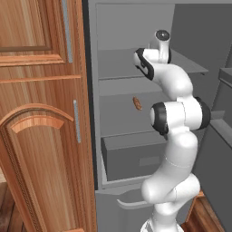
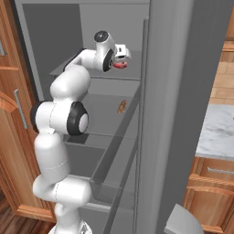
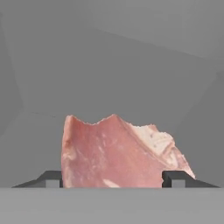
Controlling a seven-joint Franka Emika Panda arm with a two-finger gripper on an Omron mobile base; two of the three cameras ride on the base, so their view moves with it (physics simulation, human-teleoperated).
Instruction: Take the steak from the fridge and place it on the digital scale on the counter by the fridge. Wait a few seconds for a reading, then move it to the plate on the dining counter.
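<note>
the tool (image 3: 112, 179) reaches into the open fridge (image 1: 136, 54), its jaws wide either side of the steak (image 3: 114, 153); grip unclear.

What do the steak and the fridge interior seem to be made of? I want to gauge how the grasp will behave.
The steak looks like raw meat: pinkish-red, mottled, with a paler fatty edge and a ragged outline, so probably soft. The fridge shelves and walls look like smooth matte grey metal or plastic; the flat, uniform rendering leaves that open. The cabinet door beside it looks like glossy brown wood with visible grain.
</note>
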